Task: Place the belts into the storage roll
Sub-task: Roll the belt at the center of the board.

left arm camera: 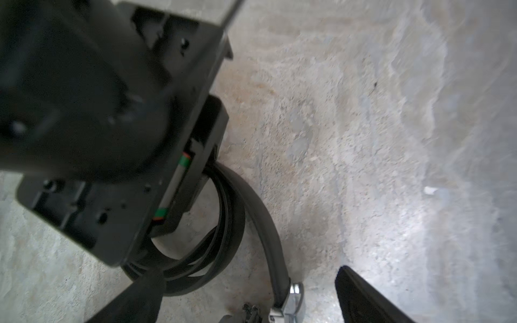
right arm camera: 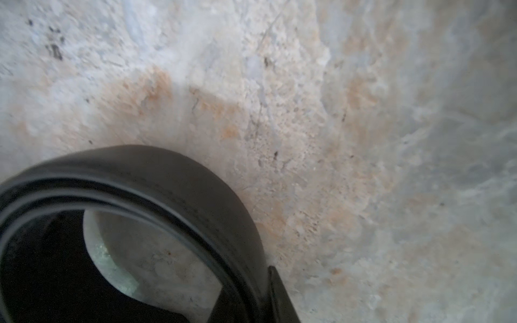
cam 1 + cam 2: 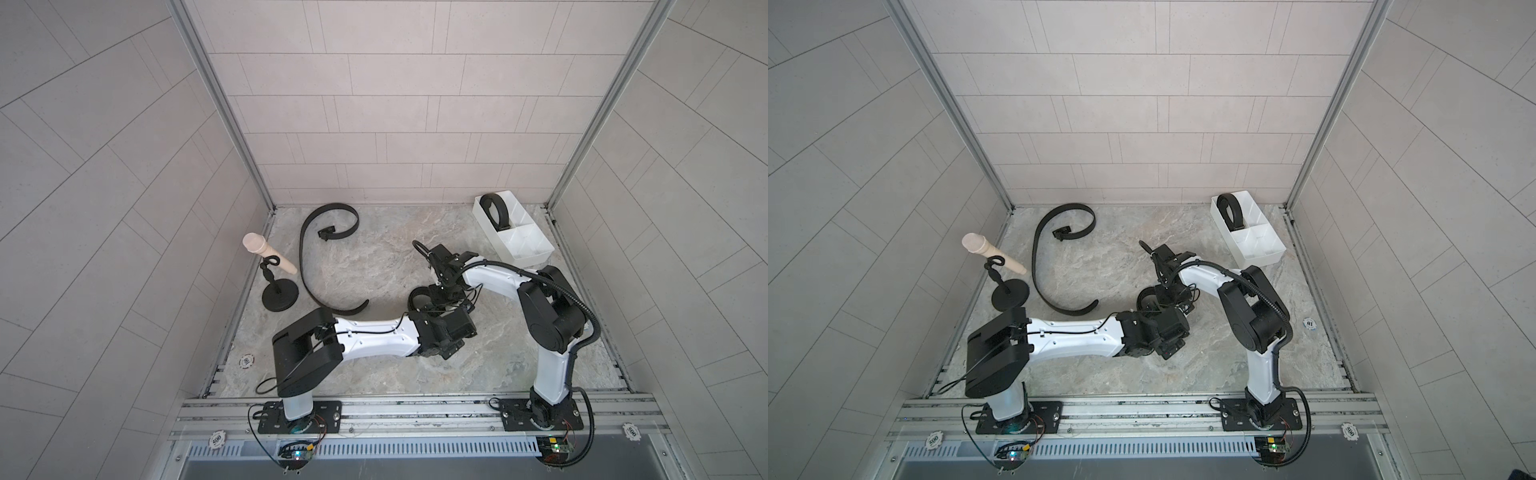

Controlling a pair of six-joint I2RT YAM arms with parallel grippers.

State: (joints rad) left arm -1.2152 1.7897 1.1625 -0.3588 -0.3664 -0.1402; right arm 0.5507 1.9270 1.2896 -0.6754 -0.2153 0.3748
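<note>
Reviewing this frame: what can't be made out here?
- Coiled belt at table centre: mostly hidden by both arms in both top views.
- Right gripper's contact with it: cut off by the right wrist view's edge.
- Silver buckle: cut off by the left wrist view's edge.

Stereo overhead pair; wrist cams close-up.

Both arms reach inward and meet near the coiled belt (image 3: 417, 297) at mid-table. The left gripper (image 1: 246, 296) stands wide apart beside it; the right gripper (image 3: 436, 291) is pinched onto its coil.
</note>
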